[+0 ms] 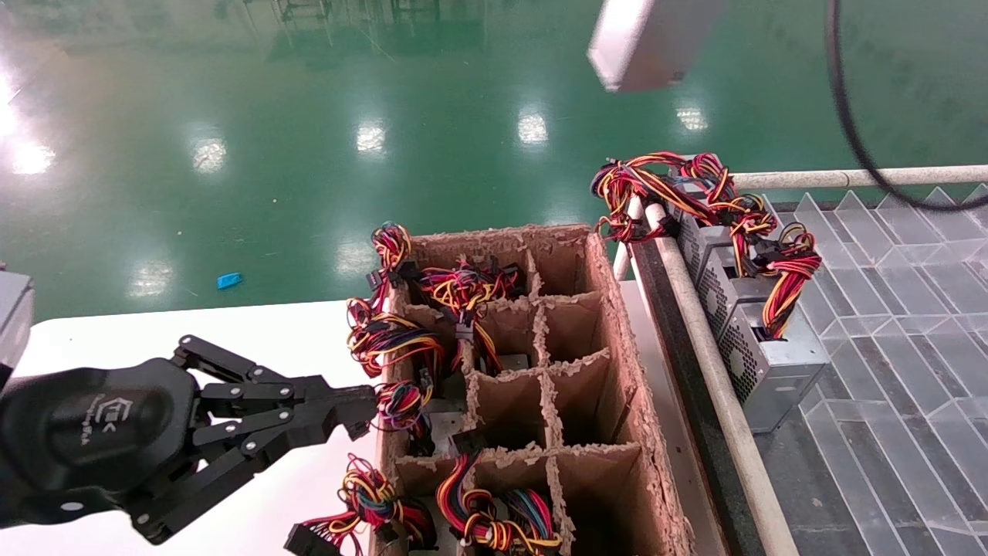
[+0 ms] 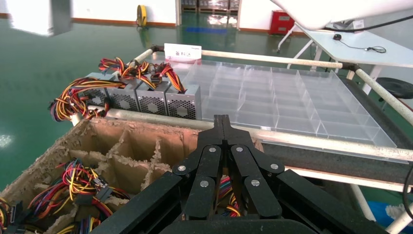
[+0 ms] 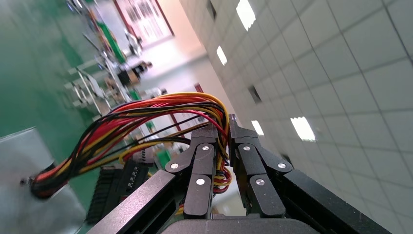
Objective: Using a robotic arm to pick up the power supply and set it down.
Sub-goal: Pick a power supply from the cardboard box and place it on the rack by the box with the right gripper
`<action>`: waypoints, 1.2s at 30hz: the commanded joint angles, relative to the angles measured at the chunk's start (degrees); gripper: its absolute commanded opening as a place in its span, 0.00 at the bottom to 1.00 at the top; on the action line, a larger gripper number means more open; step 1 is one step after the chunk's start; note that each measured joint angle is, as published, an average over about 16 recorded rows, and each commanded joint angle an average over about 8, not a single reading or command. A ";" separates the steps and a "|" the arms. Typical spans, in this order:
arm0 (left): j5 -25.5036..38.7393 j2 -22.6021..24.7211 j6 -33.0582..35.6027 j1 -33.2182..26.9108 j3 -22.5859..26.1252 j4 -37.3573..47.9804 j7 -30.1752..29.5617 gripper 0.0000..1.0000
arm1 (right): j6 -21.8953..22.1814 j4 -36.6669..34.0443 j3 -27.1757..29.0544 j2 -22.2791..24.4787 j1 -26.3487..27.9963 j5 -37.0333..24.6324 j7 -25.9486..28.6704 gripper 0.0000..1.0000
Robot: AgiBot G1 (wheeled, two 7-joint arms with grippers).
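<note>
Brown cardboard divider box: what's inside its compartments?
Inside the brown cardboard divider box, left cells hold red, yellow and black wire bundles; right cells look empty. The grey units under the wires are mostly covered.

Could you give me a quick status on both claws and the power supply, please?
Right claw shut on wire bundle, power supply hanging high. Left claw shut, beside the cardboard box. Nothing blocking.

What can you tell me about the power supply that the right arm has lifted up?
The power supply is a plain grey sheet-metal box, hanging tilted high above the green floor, beyond the cardboard crate, partly cut off by the head view's upper edge. From the right wrist camera its flat metal side shows, with a bundle of red, yellow, orange and black wires arching from it. The right gripper is shut on those wires, so the unit seems to hang by its cable bundle. Nothing else touches it.
</note>
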 commanded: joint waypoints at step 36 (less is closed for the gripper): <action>0.00 0.00 0.00 0.00 0.00 0.00 0.00 0.00 | 11.69 9.44 2.31 19.65 -15.75 -6.36 16.95 0.00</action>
